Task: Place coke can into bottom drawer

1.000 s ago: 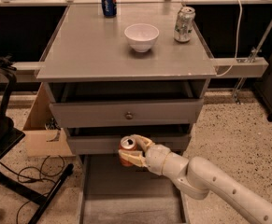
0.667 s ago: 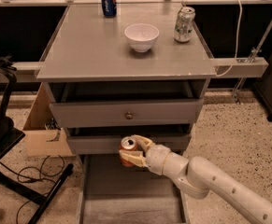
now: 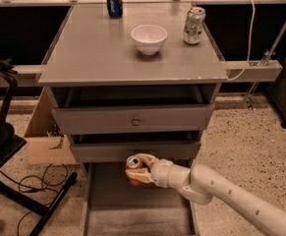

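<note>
On your far left a cardboard box (image 3: 43,149) sits on the floor beside the bench (image 3: 93,53). On the bench top, a blue can (image 3: 114,0) stands at the far edge, a white bowl (image 3: 149,38) sits right of it and nearer, and a white-green can (image 3: 194,25) stands at the far right. Below, the bottom drawer (image 3: 128,208) is pulled out toward you. Your hand (image 3: 134,168) is at its far end, just near the front of the middle drawer, its 2 fingers closed around the coke can (image 3: 132,162). The can is upright, silver top showing. The arm (image 3: 231,198) reaches in from the near right.
</note>
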